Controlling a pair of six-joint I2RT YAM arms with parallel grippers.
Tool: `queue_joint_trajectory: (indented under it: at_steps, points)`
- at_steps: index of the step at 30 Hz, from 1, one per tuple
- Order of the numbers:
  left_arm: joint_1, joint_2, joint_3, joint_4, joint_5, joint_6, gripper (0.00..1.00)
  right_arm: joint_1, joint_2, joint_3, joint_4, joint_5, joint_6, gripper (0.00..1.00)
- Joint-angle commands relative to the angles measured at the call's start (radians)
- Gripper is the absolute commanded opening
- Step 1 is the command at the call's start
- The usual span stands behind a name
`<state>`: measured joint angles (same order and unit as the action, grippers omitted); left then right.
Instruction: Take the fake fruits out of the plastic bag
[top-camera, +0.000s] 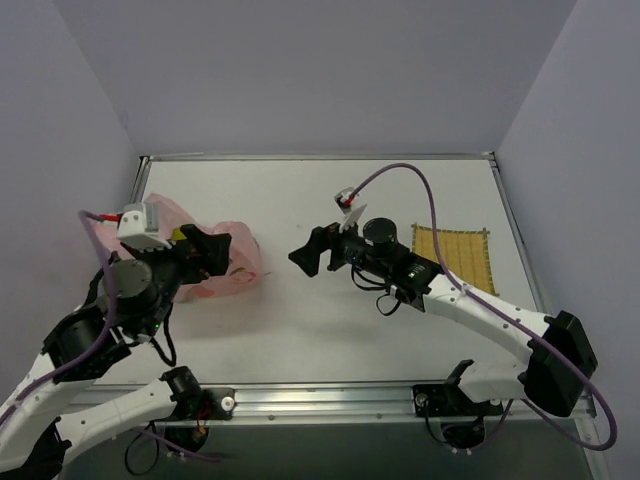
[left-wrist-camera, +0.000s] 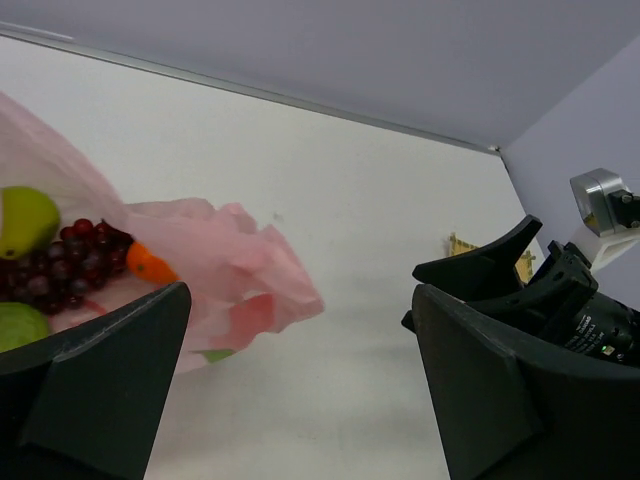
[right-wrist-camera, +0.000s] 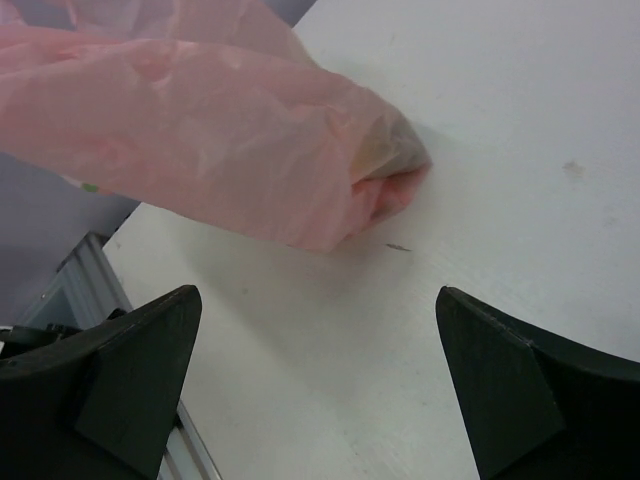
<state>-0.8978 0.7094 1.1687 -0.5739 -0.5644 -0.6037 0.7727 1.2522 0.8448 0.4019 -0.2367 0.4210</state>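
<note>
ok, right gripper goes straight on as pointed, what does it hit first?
Probably the crumpled end of the pink plastic bag, dead ahead of the open right gripper; nothing else lies between, though depth is unclear.

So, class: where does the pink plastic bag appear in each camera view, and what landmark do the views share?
Top external: plastic bag left of centre.
Left wrist: plastic bag in left half, fake fruits inside.
Right wrist: plastic bag upper left.
Shared landmark: white tabletop beneath it.

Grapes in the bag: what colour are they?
The grapes are dark red; the left wrist view shows them best.
</note>
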Motion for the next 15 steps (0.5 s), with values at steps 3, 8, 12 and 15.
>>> queue_joint_trajectory:
  at_steps: [3,8,12,15]
  points:
    - [0.005,-0.028,0.046,-0.152,-0.016,0.004,0.93,0.138,0.096,0.168,0.049,0.005,-0.065,1.0]
    - [0.005,0.094,0.117,-0.123,0.003,0.027,0.93,0.21,0.118,0.209,0.058,0.065,-0.06,1.0]
    - [0.005,0.036,0.192,-0.193,-0.185,0.051,0.91,0.257,0.183,0.304,0.028,0.085,-0.109,1.0]
    - [0.005,-0.013,0.255,-0.41,-0.351,-0.014,0.88,0.258,0.278,0.388,-0.003,0.062,-0.148,1.0]
